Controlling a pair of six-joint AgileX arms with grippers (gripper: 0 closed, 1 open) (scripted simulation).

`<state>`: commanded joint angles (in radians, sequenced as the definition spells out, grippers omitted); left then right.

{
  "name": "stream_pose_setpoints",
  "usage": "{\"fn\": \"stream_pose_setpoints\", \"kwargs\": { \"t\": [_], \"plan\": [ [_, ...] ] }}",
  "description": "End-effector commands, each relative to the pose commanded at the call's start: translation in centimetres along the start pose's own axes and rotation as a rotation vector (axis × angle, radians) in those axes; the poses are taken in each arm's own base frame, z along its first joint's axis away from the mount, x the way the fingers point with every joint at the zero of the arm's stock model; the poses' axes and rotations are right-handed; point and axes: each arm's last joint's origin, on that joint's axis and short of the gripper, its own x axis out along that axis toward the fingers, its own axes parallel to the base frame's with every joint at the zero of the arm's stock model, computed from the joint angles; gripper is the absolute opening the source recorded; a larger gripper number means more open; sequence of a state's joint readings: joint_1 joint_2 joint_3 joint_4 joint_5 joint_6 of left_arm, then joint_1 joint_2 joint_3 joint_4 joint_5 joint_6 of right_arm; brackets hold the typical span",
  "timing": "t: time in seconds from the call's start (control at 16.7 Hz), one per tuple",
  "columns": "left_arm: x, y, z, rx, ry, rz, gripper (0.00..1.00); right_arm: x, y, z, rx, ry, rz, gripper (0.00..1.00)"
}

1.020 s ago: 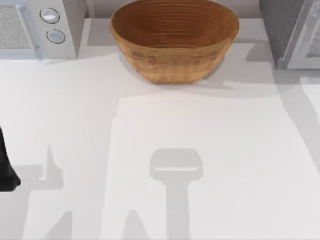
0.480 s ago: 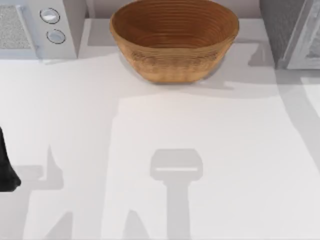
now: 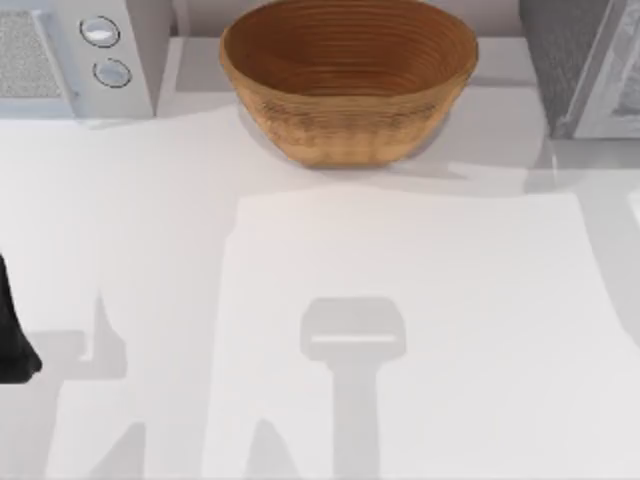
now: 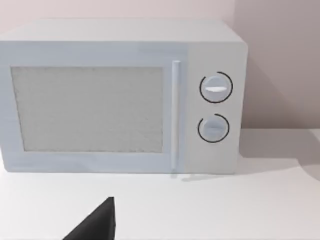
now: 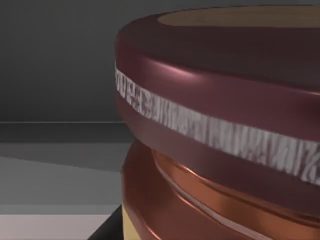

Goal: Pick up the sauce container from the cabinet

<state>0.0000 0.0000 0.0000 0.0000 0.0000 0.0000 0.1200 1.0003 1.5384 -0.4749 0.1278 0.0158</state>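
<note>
the right wrist view sits hard up against the sauce container (image 5: 220, 125): its dark maroon lid with a pale worn band fills the upper part, a tan patch shows on the lid's top, and the copper-orange body curves away below. behind the jar there is dark grey wall and a grey floor, which reads as the inside of the cabinet (image 3: 585, 70), the grey box that stands just right of the woven bowl (image 3: 348, 78) in the top view. i judge the right arm is in that cabinet and its camera is this close because it is at or near the grasp, with the jar lying right ahead of the wrist. a small dark corner at the jar's base may be part of the right gripper, but whether its fingers are apart or clamped on the jar i cannot tell. the left arm is parked well left of the bowl, facing the microwave (image 4: 120, 97); a dark tip of the left gripper (image 4: 95, 224) shows, its state unreadable too.
</note>
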Motion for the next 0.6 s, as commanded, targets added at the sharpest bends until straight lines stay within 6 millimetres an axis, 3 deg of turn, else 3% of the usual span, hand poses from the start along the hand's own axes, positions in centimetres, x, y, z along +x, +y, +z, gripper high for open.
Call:
{"fn": "stream_pose_setpoints", "kwargs": {
  "t": [0.12, 0.42, 0.6],
  "plan": [
    [0.0, 0.0, 0.0, 0.0, 0.0, 0.0, 1.0, -1.2, -0.4, -4.4, -0.006, 0.044, 0.001, 0.0],
    [0.0, 0.0, 0.0, 0.0, 0.0, 0.0, 1.0, -4.5, -1.5, -18.5, -0.013, 0.155, 0.0, 0.0],
    [0.0, 0.0, 0.0, 0.0, 0.0, 0.0, 1.0, -6.3, -2.0, -25.7, -0.011, 0.157, -0.001, 0.0]
  ]
}}
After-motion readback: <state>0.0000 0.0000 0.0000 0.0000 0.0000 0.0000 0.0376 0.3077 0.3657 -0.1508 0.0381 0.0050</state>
